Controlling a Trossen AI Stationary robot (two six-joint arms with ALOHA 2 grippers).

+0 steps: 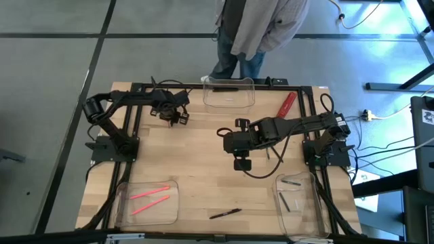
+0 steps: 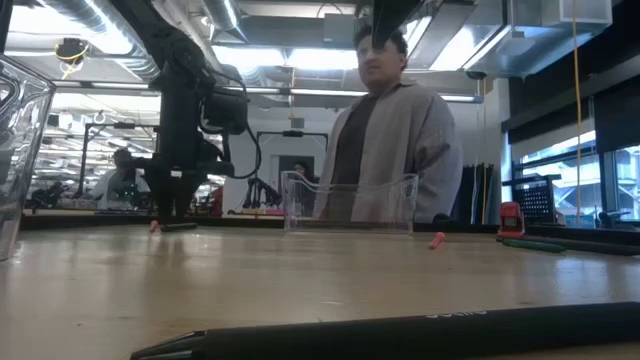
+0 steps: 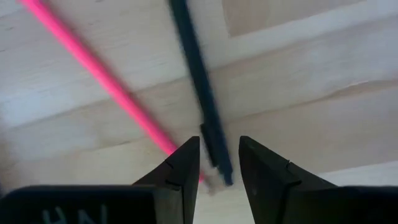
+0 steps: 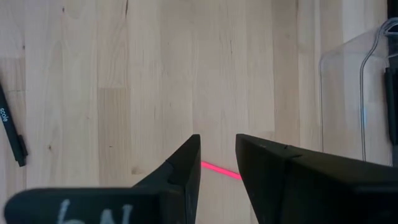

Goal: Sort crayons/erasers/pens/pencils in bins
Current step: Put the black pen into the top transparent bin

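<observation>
Here the left hand hangs low over the table, fingers spread astride a black pen with a pink pencil just beside, likely lining up a pick. The right hand waits mid-table, fingers apart, empty. Two pink pencils lie in the near-left bin.

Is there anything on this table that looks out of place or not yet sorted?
Yes. A black pen lies loose on the wood between the bin with pink sticks and the bin with dark sticks. A chunky red block lies askew near the far bin.
</observation>
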